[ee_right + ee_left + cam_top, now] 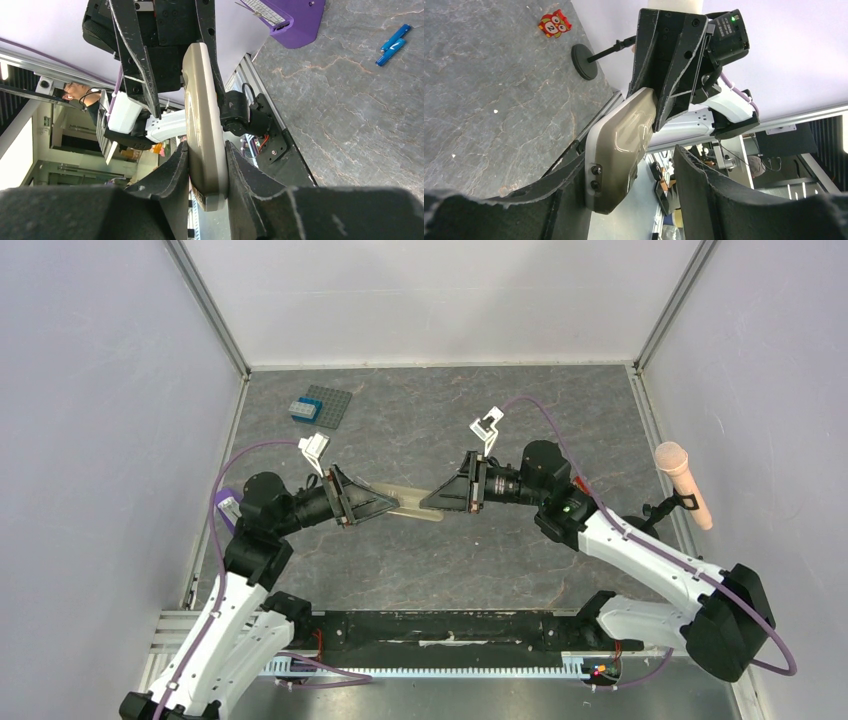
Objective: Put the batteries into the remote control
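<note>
Mid-air over the grey marbled table (440,570), the remote control (415,512) hangs level between my two arms, its tan-grey face and white edge showing in both wrist views.

My right gripper (438,500) is clamped on one end of the handset. In the right wrist view both of its black fingers (175,165) press flat against opposite sides of the slim body.

My left gripper (380,506) meets the other end with its jaws parted. In the left wrist view the remote lies against one finger (566,177), while the other finger stands off with a clear gap, so on that side I have contact but no pinch.

The batteries (394,44), two small blue cells, lie side by side on the table, well apart from the raised remote. They show only in the right wrist view, near a purple stand (300,17) at the table's edge.

At the far left of the table, a blue toy brick (303,409) sits on a grey studded plate (330,405). A small red owl block (554,23) rests on the surface near the round black base (584,61) of a microphone (683,483), which stands by the right wall.
</note>
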